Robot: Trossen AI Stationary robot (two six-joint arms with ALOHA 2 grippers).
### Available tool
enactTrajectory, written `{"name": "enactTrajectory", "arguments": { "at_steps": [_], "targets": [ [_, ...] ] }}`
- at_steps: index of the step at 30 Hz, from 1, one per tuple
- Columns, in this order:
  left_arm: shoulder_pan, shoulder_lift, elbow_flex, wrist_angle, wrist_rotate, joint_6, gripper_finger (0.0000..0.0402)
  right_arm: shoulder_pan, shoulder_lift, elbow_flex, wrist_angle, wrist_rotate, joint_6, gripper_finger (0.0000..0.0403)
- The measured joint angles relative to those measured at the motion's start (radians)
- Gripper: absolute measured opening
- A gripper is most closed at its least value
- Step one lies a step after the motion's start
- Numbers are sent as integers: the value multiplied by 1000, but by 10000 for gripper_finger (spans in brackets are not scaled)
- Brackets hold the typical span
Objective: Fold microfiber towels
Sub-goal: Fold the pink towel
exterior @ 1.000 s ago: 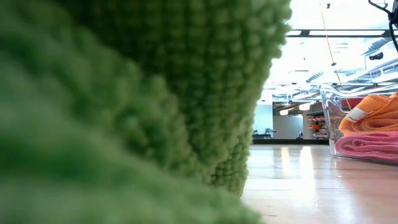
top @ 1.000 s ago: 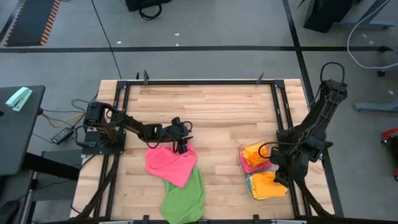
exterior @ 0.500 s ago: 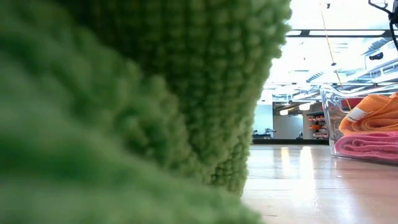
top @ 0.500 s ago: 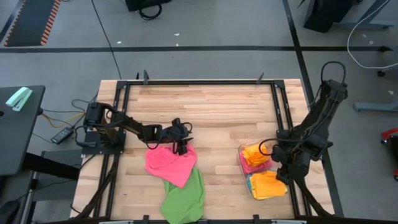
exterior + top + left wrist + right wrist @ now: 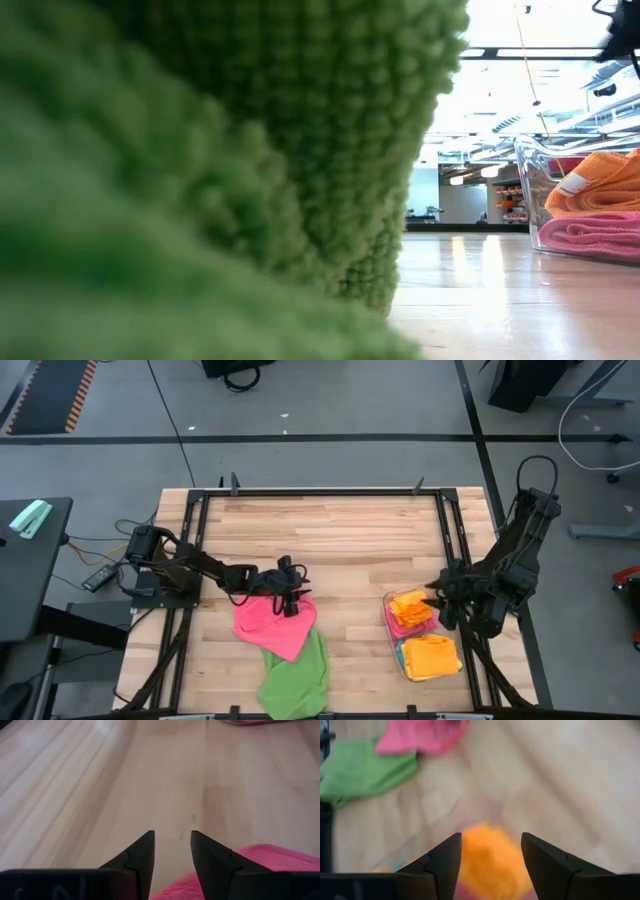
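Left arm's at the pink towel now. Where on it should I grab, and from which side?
Take the pink towel at its far edge, right by the left gripper, coming down from above. That edge lies on bare wood, while the near point overlaps the green towel, so gripping there would likely drag both. The left gripper's fingers stand open with the pink edge just beside them.

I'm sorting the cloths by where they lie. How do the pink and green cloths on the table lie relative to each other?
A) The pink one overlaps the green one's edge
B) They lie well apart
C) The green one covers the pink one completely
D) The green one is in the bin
A: in the high view the pink cloth lies partly over the upper edge of the green cloth, both on the table.
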Motion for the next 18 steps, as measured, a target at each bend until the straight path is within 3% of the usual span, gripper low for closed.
{"name": "enactTrajectory", "arguments": {
  "at_steps": [4,7,12,18],
  "targets": [
    [-26,-1,0,-4,0,8,133,-13,0,-20,39,208,-126,214],
    [-40,-1,4,-17,1,-10,134,-45,0,-45,147,291,-213,214],
    [-54,-12,98,-229,2,-49,127,-146,3,-98,433,230,-454,207],
    [-61,-11,252,-521,2,-56,122,-285,8,-191,829,37,-782,192]
  ]
}}
